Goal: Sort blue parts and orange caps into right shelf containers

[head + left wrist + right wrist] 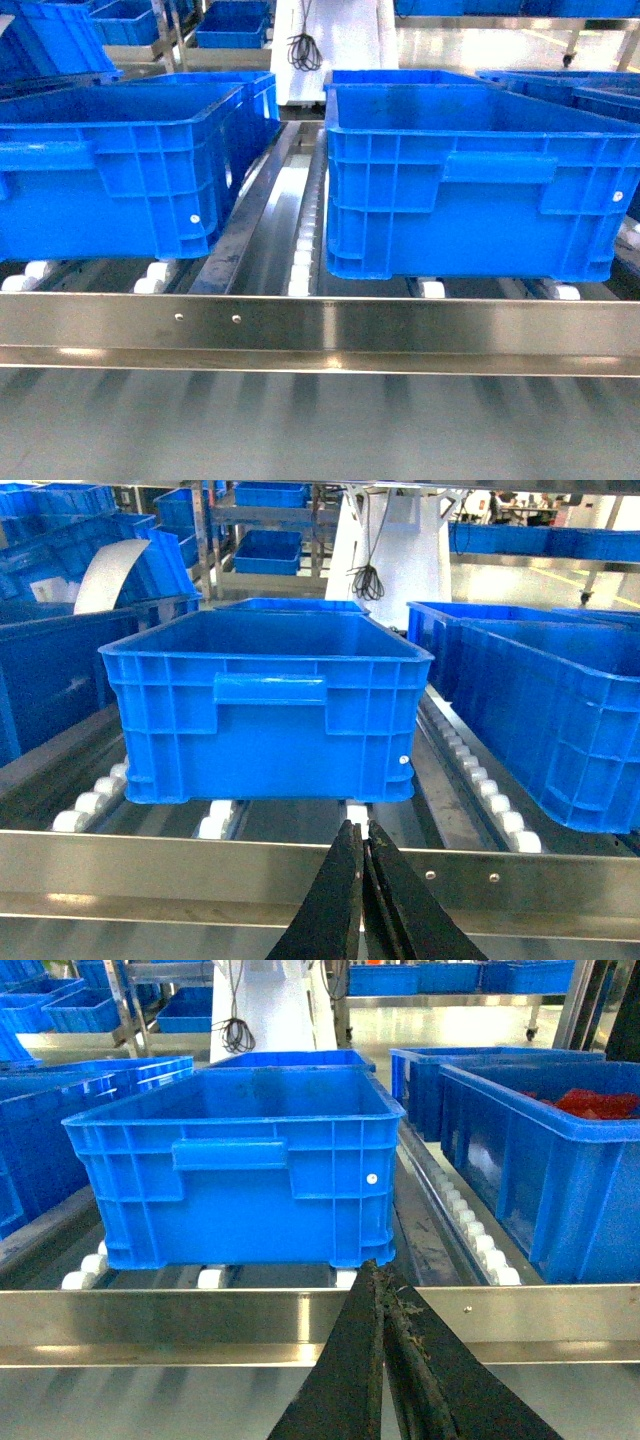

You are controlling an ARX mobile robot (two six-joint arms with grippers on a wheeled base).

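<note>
Two crates are shown side by side in the head view: the left crate (120, 165) and the right crate (470, 180), both resting on white rollers (300, 262) behind a steel rail (320, 335). More crates are stacked on racks behind. In each wrist view one crate stands just beyond the rail. The left gripper (361, 830) is seen with its black fingers pressed together, nothing between them. The right gripper (378, 1272) is likewise closed and empty. No blue parts or orange caps can be made out; red items (598, 1103) lie in a crate at far right.
</note>
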